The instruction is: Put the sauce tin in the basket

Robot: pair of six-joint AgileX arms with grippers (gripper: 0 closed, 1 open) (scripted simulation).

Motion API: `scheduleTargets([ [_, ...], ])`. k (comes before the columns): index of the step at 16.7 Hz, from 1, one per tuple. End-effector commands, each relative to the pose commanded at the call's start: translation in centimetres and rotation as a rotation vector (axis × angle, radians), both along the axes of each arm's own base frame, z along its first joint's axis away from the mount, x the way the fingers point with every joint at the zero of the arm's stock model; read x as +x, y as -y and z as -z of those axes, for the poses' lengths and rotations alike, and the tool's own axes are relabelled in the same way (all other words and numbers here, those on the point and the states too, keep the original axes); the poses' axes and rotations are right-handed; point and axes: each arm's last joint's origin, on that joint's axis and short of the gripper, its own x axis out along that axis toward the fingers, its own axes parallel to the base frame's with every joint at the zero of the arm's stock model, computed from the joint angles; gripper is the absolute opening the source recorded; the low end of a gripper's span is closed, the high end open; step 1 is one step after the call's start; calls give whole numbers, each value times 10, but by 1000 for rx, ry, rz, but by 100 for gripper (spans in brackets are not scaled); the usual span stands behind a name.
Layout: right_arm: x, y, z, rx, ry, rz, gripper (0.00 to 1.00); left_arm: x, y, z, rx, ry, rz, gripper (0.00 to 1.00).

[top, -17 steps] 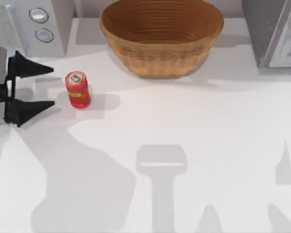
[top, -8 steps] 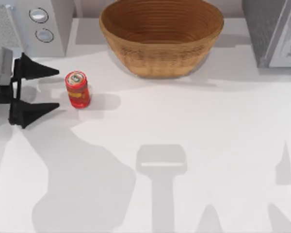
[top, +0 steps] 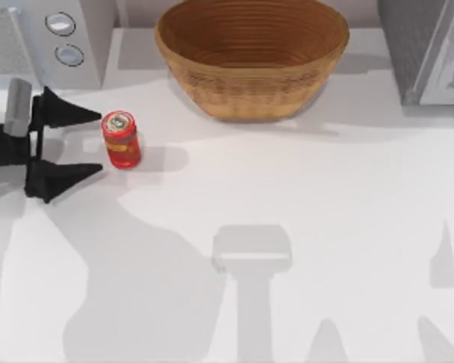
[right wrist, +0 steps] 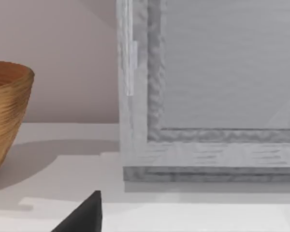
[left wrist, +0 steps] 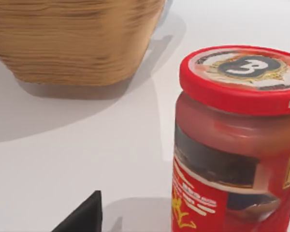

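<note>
Left wrist view alone reveals the letter B on the sauce tin's [left wrist: 237, 145] lid.

Small red cylindrical sauce tin [top: 121, 139], yellow label, silvery top, upright on table, left side. Large tan woven wicker basket [top: 251, 57], far centre, well apart.
</note>
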Motion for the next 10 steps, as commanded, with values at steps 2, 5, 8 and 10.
scheduleTargets([
  [2,0,0,0,0,0,0,100,1,6,3,1,1,0,100],
  [5,0,0,0,0,0,0,100,3,16,7,2,1,0,100],
  [8,0,0,0,0,0,0,100,4,27,11,2,-1,0,100],
  [10,0,0,0,0,0,0,100,5,33,13,1,-2,0,100],
])
